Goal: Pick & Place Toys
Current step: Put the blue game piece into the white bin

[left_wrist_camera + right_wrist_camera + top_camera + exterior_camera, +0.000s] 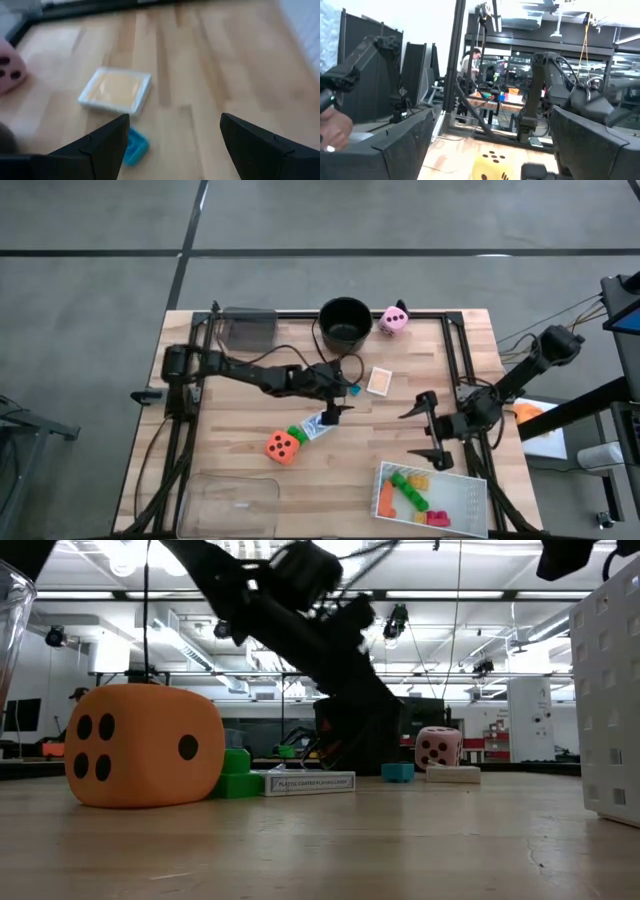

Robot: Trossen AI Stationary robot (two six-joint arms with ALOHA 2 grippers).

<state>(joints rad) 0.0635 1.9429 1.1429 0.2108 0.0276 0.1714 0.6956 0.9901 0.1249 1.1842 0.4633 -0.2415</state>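
My left gripper [343, 400] is open and empty over the table's middle, low above the wood [172, 135]. A small blue brick [134, 146] lies on the table just beside one finger, apart from it. A small card box [116, 91] lies flat beyond it, toward the right. An orange die [283, 447], a green brick [297, 433] and a flat card pack [318, 423] lie near the front. A pink die [393, 320] sits at the far edge. My right gripper [420, 430] is open and empty at the right, pointing left.
A black bucket [345, 322] stands at the far edge beside the pink die. A white tray [478, 492] with several bricks sits at the front right. Clear trays sit at the front left [232, 502] and the far left [248, 330].
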